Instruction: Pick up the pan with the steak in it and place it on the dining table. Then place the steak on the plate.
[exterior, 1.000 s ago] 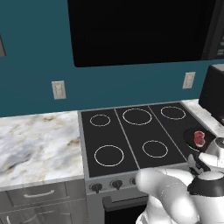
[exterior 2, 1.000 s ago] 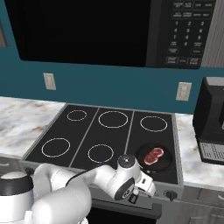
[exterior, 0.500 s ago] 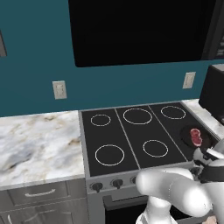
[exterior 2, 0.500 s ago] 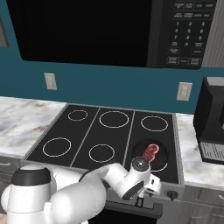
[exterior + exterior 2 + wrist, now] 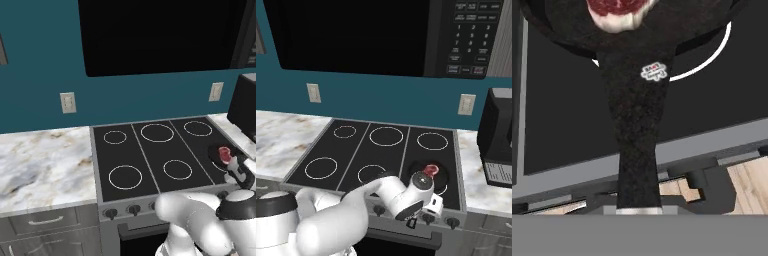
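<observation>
Black stovetop [image 5: 381, 150] ends just beneath my gripper [image 5: 423, 212], jaws clenched on the round black pan's long handle [image 5: 637, 135]; red steak [image 5: 617, 12] inside, black coffee machine [image 5: 498, 137] nearby.

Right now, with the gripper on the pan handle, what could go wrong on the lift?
1. The gripper is shut on the far end of the handle, away from the pan bowl. The pan may sag or twist in the grip.
2. The steak lies loose in the pan; a tilt could slide it out onto the stove.
3. A black appliance stands close on the right; a wide swing might clip it.
</observation>
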Controlling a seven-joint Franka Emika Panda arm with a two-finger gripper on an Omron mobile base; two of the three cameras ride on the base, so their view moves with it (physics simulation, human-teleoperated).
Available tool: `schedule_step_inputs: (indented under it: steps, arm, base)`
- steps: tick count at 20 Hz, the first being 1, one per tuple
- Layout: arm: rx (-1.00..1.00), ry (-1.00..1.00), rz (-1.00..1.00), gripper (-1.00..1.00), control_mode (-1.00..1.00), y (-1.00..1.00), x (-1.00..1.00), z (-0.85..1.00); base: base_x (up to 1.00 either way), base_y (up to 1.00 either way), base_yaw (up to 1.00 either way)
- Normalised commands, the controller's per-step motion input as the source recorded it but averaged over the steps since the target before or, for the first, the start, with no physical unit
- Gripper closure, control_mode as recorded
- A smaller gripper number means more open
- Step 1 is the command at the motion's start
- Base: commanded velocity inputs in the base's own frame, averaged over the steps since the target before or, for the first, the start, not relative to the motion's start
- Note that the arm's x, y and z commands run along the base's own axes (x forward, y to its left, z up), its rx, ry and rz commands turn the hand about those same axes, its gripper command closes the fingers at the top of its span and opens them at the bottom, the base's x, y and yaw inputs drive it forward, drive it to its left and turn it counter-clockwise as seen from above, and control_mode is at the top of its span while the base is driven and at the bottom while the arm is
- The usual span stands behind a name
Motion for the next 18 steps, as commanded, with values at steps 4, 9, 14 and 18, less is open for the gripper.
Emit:
schedule_step_inputs:
  steps: [4, 9, 14, 18]
  arm:
    - [0.04, -0.16, 0.01, 1.00, -1.00, 0.09, -0.48, 1.00]
    - [0.02, -0.03, 0.12, 1.00, -1.00, 0.35, -0.40, 0.87]
    - [0.02, 0.11, 0.21, 1.00, -1.00, 0.33, -0.37, 0.45]
    - [0.03, 0.16, 0.25, 1.00, -1.00, 0.27, -0.33, 0.41]
  base:
    - [0.00, 0.00, 0.00]
    - [0.00, 0.00, 0.00]
    - [0.00, 0.00, 0.00]
    - [0.00, 0.00, 0.00]
